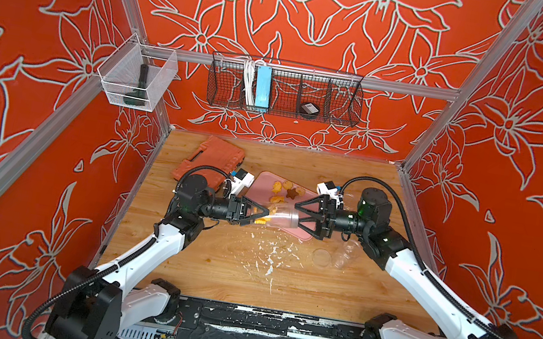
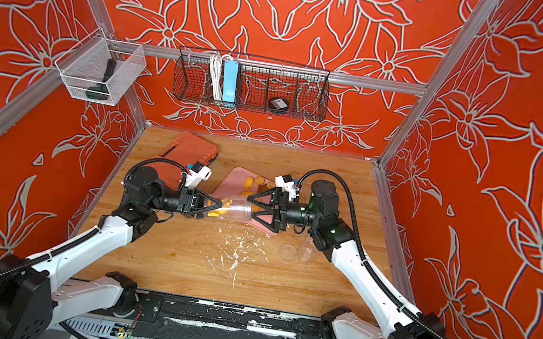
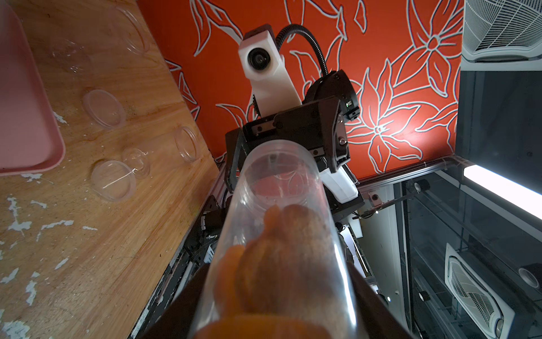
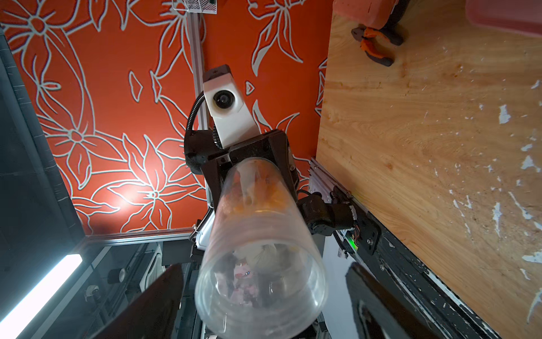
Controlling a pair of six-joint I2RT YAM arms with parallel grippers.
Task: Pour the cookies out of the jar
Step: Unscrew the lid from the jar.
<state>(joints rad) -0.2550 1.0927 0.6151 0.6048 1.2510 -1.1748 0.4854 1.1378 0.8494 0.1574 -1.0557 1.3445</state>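
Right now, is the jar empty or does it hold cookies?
Not empty: orange cookies lie inside the jar, near the end that the left gripper holds; others lie on the pink tray.

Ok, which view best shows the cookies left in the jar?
Left wrist: the cookies fill the near end of the jar, close up. Right wrist shows them blurred at the far end; both top views show small orange bits.

A clear jar hangs sideways over a pink tray, orange cookies bunched at its closed end; others, one a brown star, dot the tray.
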